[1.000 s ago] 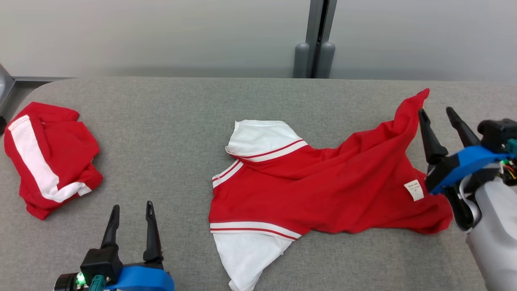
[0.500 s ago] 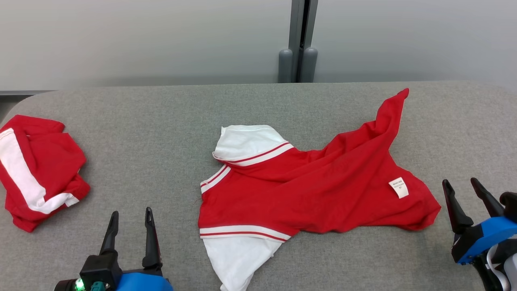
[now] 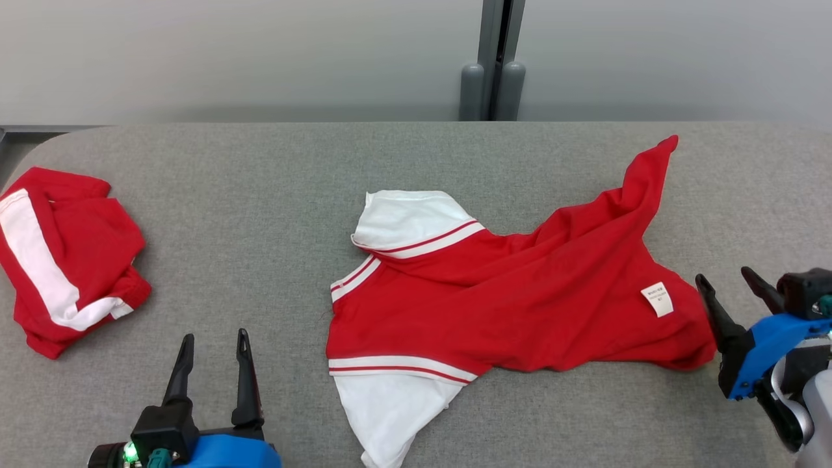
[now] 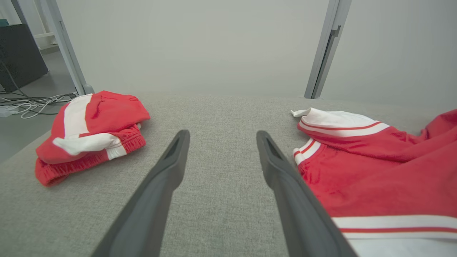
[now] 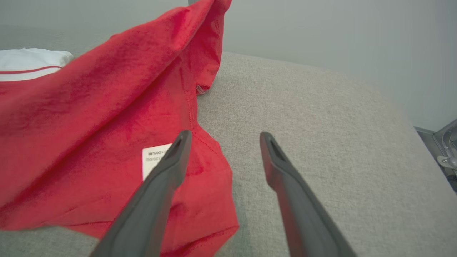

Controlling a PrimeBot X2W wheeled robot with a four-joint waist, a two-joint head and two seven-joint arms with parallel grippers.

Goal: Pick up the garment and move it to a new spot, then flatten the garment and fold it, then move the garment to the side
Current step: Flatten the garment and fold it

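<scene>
Head cam: high, looking forward-down over whole desk (image 3: 260, 169). Wrist cams: low, close above desk, facing back wall (image 3: 260, 58). All three share red shirt (image 3: 520, 305).

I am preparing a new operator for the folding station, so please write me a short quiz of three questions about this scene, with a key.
1. True or false: the right claw is shut on the hem of the spread red shirt.
2. Where on that shirt is the white label? A) on a white sleeve B) at the end near the right claw C) under the collar
3. How many garments lie on the grey table?

Key
1. False: its fingers stand apart and hold nothing.
2. B
3. Two: the spread red shirt and a bundled red and white garment.
</scene>
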